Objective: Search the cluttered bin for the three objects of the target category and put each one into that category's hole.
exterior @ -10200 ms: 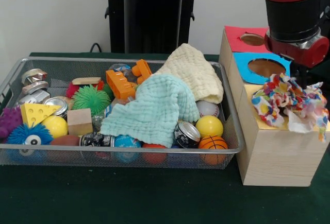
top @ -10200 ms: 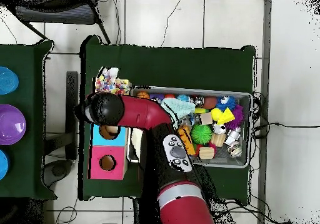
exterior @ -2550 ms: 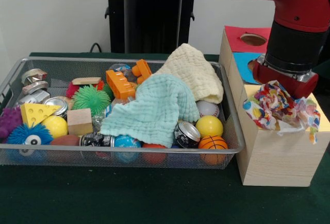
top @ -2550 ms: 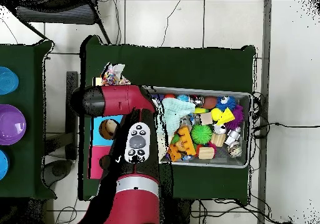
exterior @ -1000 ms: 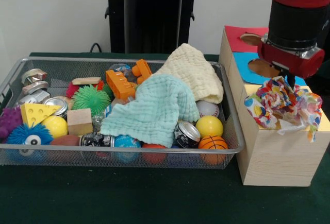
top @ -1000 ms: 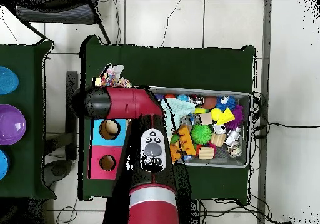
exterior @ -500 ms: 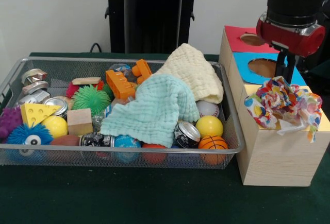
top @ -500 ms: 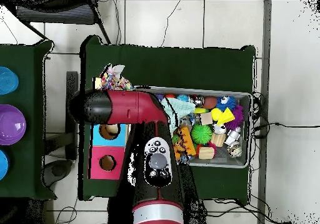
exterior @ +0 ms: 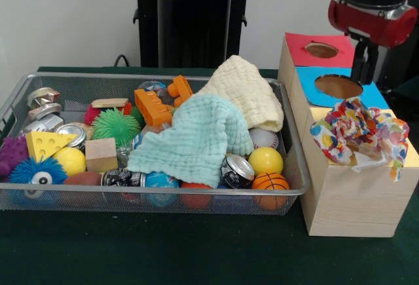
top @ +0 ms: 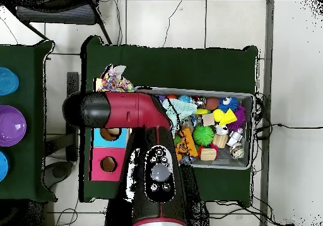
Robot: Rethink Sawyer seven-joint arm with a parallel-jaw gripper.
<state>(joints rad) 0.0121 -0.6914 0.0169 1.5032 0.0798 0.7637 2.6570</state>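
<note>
The wire mesh bin (exterior: 157,193) lies at the left of the table and is full of toys; it also shows in the overhead view (top: 247,98). A crumpled heap of spotted white wrappers (exterior: 360,134) rests on the yellow surround (exterior: 411,157) of the wooden box (exterior: 347,200) and overhangs its front edge. The yellow hole is hidden under the heap. My gripper (exterior: 361,78) hangs empty above the blue-surrounded hole (exterior: 338,86), clear of the heap. In the overhead view the wrappers (top: 113,79) show beside my arm (top: 126,110), which hides the gripper.
A mint waffle cloth (exterior: 196,137) and a cream waffle cloth (exterior: 245,92) lie over the bin's right half. Balls, cans, an orange brick (exterior: 152,106) and a wooden cube (exterior: 101,154) lie around them. The red-surrounded hole (exterior: 321,50) is at the box's far end.
My gripper has risen up and sideways off the wrapper heap and now sits higher, over the blue hole. The heap stays on the yellow surround.
</note>
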